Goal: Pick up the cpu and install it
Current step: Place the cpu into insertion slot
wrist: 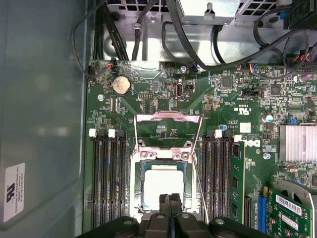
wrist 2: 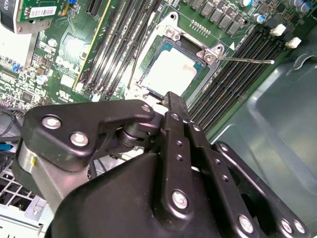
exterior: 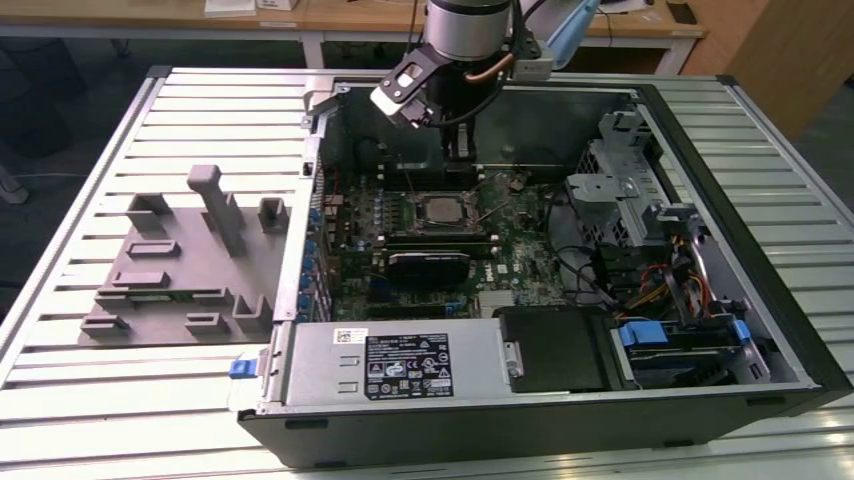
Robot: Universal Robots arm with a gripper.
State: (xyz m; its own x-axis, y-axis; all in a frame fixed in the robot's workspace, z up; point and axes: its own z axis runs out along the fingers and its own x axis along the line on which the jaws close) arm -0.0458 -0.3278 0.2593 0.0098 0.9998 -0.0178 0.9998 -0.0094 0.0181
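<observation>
Cpu (wrist: 163,187) lies flat in the socket (wrist: 140,184) on the green board (wrist: 233,101), w/ the frame (wrist: 168,117) flipped up. Hand (wrist: 169,197) is just over the cpu's edge, fingers pressed shut together.

One cpu (wrist: 163,184); one gripper (wrist: 170,198); one case (exterior: 534,445)

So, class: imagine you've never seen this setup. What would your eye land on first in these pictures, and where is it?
The open computer case on the slatted table, its green circuit board exposed. Above the board hangs the gripper, jaws shut, over the bright silvery cpu seated in the board. A grey plastic block lies beside the case, on the exterior view's left.
</observation>
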